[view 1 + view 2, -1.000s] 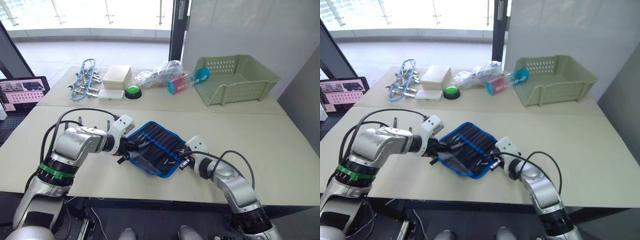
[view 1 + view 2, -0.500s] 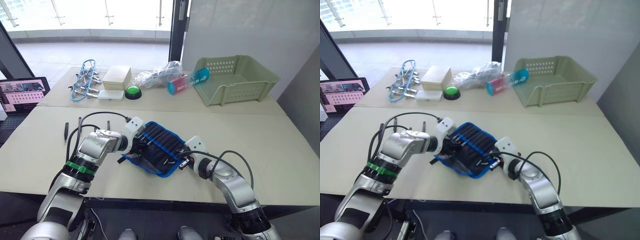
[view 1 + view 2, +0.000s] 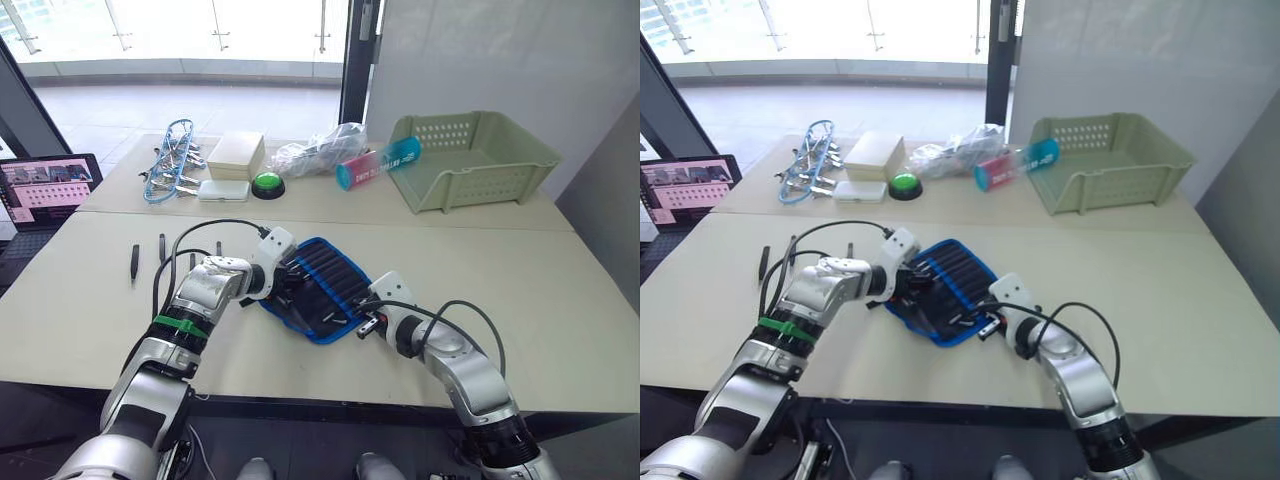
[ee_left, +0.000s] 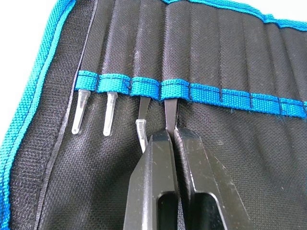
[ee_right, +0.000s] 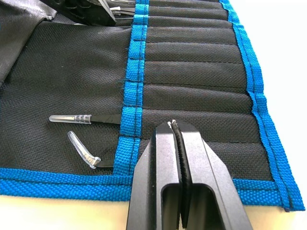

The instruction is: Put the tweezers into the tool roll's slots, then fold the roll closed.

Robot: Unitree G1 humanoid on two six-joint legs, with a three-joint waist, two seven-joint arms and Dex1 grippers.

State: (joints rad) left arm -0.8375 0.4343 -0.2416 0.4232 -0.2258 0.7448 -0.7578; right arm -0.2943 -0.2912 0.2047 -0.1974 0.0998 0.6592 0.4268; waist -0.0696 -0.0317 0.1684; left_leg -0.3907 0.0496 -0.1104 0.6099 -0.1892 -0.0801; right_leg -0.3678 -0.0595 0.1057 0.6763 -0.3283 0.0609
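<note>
Beige table (image 3: pixel 560 290) by bright windows; both closed pincers, left (image 4: pixel 169 138) and right (image 5: pixel 173 125), rest on the tool roll (image 3: pixel 325 285)

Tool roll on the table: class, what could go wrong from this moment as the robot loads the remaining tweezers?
1. The left pincer grips a tweezer at a slot mouth, close beside a bent capped tweezer; pushing may snag that neighbour.
2. Loose tweezers lie on the table apart from the tool roll; folding now would leave them out.
3. The right pincer rests shut on the roll's edge and might block folding.
</note>
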